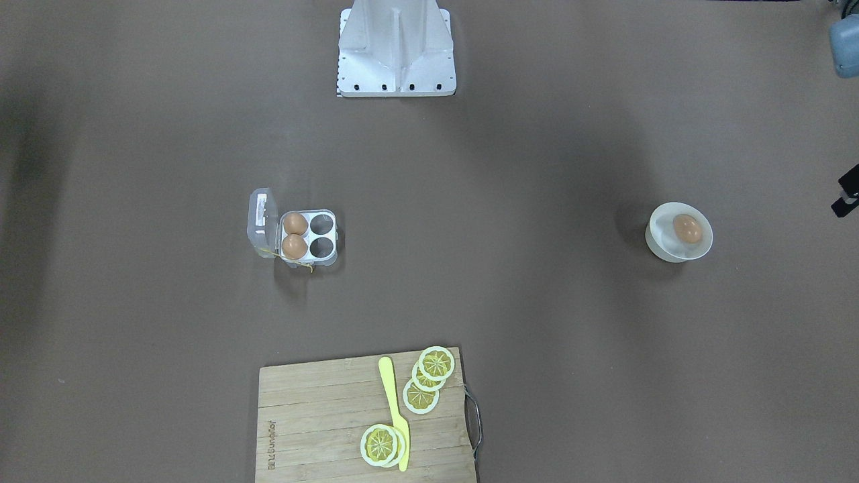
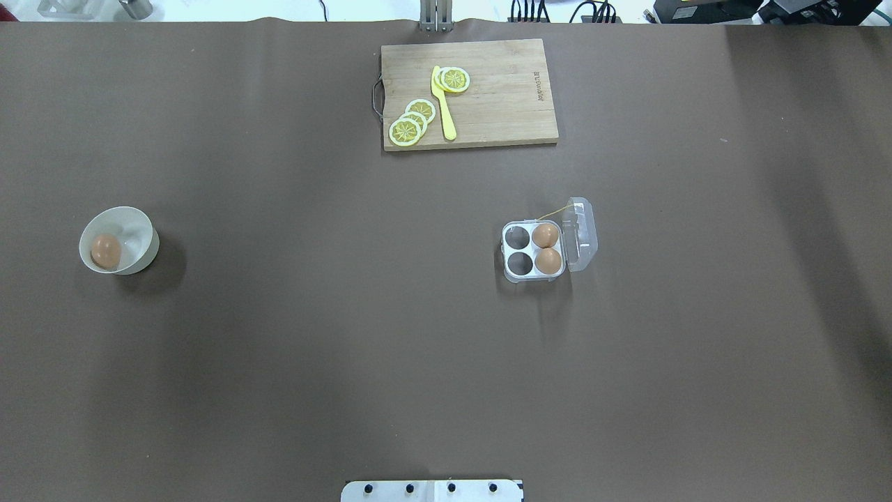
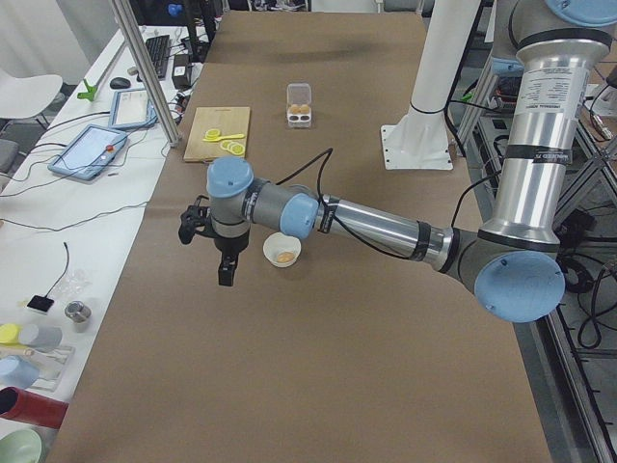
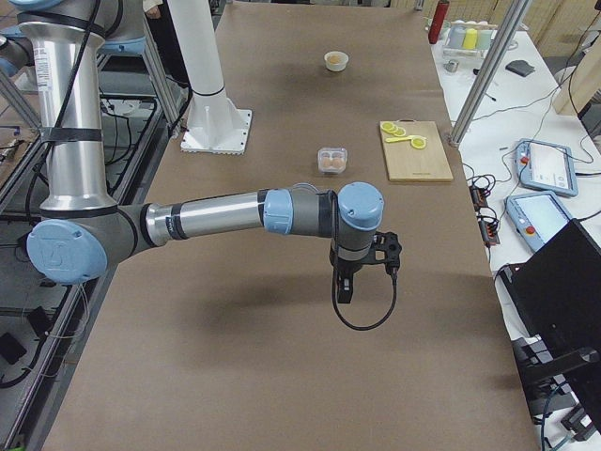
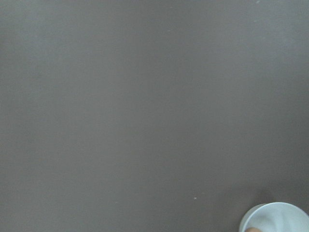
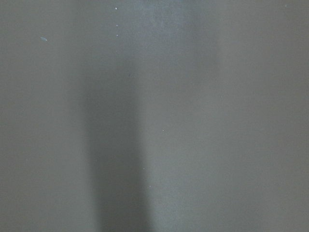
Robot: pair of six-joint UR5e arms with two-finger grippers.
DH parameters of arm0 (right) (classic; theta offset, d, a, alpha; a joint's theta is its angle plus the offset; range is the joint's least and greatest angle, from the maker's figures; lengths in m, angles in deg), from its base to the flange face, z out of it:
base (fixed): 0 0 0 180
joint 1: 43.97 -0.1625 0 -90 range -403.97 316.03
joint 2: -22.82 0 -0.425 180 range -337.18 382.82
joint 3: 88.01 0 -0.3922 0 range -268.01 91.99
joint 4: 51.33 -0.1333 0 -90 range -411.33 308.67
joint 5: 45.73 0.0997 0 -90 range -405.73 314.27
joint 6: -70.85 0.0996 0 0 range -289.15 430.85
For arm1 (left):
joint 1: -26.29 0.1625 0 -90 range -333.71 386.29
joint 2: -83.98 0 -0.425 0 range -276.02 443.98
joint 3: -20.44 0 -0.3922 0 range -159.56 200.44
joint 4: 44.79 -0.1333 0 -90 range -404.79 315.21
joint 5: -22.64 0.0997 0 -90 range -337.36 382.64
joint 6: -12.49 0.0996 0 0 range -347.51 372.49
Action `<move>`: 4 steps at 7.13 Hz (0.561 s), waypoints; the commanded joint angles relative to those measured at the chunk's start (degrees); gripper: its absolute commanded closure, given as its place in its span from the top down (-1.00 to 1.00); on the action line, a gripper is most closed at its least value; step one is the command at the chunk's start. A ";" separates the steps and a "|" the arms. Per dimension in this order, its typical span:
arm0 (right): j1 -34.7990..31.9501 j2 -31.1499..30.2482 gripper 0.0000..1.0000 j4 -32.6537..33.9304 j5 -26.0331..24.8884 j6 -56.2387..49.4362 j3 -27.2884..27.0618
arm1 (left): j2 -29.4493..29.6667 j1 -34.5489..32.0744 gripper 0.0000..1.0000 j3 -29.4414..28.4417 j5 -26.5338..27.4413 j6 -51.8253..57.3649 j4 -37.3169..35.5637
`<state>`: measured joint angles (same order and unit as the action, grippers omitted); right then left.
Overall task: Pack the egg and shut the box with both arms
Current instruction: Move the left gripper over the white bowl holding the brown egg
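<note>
The clear four-cell box (image 1: 307, 236) lies open on the brown table, its lid (image 1: 263, 218) folded back. Two brown eggs fill the cells by the hinge; the other two cells are empty. The box also shows in the overhead view (image 2: 531, 249). A third egg (image 1: 687, 229) lies in a white bowl (image 1: 661, 251), also in the overhead view (image 2: 106, 251). My left gripper (image 3: 227, 273) hangs above the table just beside the bowl. My right gripper (image 4: 344, 291) hangs over bare table, well short of the box (image 4: 331, 160). The left gripper is open; I cannot tell whether the right one is open or shut.
A wooden cutting board (image 2: 502, 104) with lemon slices and a yellow knife (image 2: 443, 104) lies at the table's far edge. The white robot base (image 1: 396, 60) stands at the near edge. The left wrist view shows the bowl's rim (image 5: 277, 217) at its lower right corner.
</note>
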<state>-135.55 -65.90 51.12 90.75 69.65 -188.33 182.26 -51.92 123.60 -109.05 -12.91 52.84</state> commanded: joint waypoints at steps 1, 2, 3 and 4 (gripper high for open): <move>0.09 0.13 1.00 -0.23 1.49 2.58 -0.67 | 4.51 7.43 0.96 -3.11 -0.24 -4.48 3.26; 0.35 0.13 1.00 -0.32 2.55 3.38 -1.37 | 5.33 8.94 0.96 -4.53 0.11 -5.96 3.44; 0.79 0.22 1.00 -0.41 2.64 4.52 -1.90 | 5.34 10.70 0.95 -4.46 1.94 -11.72 3.61; 0.97 0.31 1.00 -0.67 2.73 5.84 -1.90 | 4.91 13.50 0.94 -4.11 6.66 -15.26 4.57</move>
<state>-134.90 -65.69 50.69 93.21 73.95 -189.94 187.23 -41.48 119.50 -106.56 -23.35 56.57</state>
